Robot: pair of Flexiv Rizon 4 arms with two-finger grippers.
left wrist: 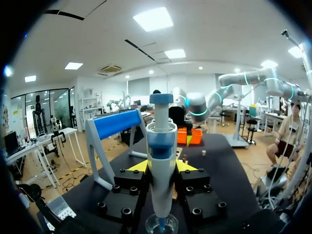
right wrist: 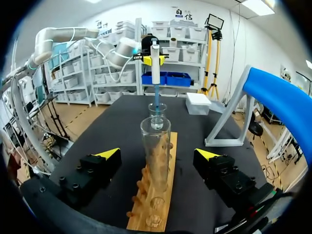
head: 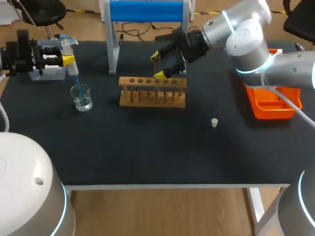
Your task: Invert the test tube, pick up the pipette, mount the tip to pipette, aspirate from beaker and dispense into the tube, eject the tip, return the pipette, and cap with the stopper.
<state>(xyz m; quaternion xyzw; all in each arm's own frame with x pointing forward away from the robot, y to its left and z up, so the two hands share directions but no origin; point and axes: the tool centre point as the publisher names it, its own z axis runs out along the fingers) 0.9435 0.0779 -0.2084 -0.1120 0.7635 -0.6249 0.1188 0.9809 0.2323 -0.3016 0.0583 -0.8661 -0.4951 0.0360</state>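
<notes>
Black bench [head: 147,147] carries wooden rack [head: 152,92], beaker [head: 81,97], loose stopper [head: 214,122]. Left fingers [left wrist: 138,166] clamp pipette [left wrist: 161,141], its tip [head: 76,83] in the beaker. Right wrist view alone shows right fingers [right wrist: 108,155] wide apart, test tube [right wrist: 156,146] upright in rack between them, untouched

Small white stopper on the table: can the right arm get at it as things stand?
Probably yes. The small white stopper stands alone on bare black tabletop, and the right pincer is open, though it straddles the clear glass test tube.
</notes>
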